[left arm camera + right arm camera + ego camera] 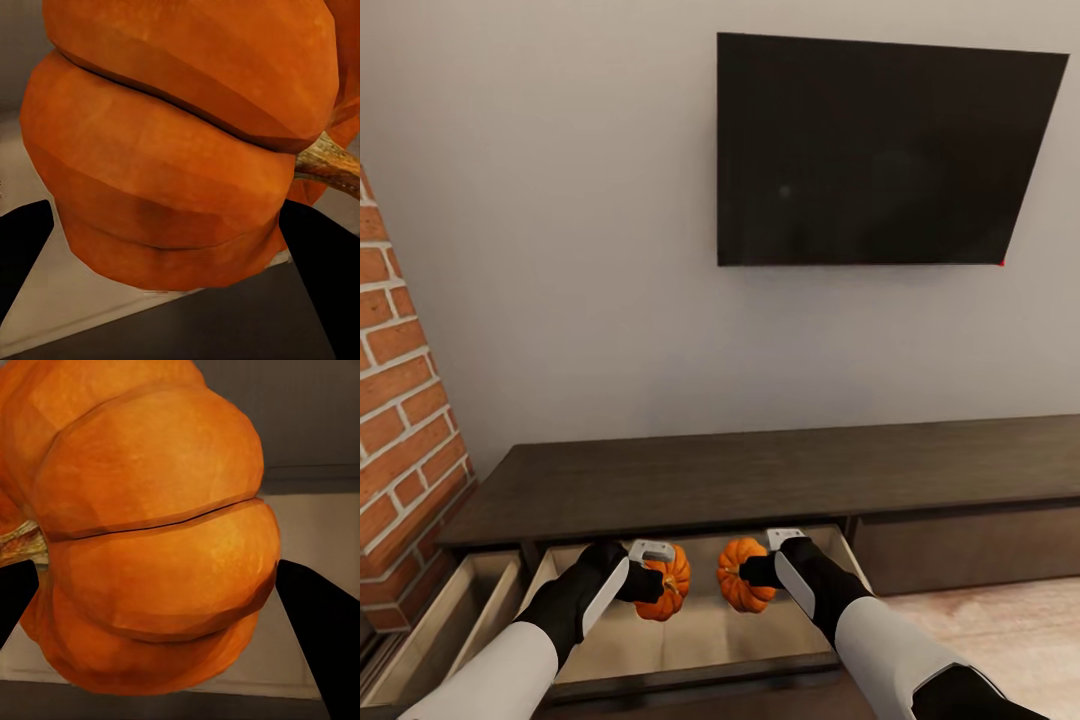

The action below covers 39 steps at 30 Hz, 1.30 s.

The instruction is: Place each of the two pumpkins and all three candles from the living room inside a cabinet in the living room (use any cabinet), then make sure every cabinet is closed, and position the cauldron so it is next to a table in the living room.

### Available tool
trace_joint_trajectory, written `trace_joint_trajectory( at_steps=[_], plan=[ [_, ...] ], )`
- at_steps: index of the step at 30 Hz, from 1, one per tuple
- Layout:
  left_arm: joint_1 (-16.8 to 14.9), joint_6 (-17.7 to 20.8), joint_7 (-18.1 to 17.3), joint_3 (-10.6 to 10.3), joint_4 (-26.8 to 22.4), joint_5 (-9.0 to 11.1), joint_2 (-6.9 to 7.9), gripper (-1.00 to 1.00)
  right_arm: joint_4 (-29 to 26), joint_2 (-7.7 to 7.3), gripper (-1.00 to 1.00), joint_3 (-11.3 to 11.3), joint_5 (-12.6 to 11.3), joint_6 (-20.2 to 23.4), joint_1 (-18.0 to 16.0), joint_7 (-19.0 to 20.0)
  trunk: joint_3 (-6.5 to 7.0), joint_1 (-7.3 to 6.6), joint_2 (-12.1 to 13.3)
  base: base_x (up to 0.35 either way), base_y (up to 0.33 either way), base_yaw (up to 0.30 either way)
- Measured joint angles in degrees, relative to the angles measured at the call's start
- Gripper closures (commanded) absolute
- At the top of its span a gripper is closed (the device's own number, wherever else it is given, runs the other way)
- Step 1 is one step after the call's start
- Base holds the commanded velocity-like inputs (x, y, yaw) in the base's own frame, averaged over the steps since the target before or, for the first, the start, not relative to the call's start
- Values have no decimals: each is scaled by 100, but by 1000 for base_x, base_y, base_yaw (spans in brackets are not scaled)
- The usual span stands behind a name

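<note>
Over cabinet point(760, 480) drawer, each gripper point(656, 580) clasps pumpkins point(666, 583).

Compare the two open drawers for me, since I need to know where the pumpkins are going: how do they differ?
The middle drawer has both pumpkins held over it, the left pumpkin in the left gripper and the right pumpkin in the right gripper; the corner drawer by the brick wall has nothing over it. The middle drawer looks wider. Both are pulled open with pale interiors.
</note>
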Motion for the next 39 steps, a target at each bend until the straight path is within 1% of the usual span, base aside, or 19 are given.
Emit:
trace_joint_trajectory(
  at_steps=[10, 11, 29, 39],
  plan=[
    [0, -1, 4, 3, -6, -12, 3, 100, -2, -4, 100, 10, 1, 5, 0, 12, 0, 2, 0, 27, 17, 0],
    [1, -1, 6, 3, -5, -10, 3, 100, 0, -5, 100, 10, -1, 8, 1, 13, -19, 20, -31, 2, 1, 0],
    [1, -21, 10, -3, 3, -20, 9, 100, 9, -15, 100, 24, 14, 22, 1, -47, -418, 67, -56, 0, 0, 0],
    [1, -138, 10, -4, 12, -21, 12, 100, 9, -29, 100, -1, 21, 21, 1, -128, -639, 93, -70, 0, 0, 0]
  ],
)
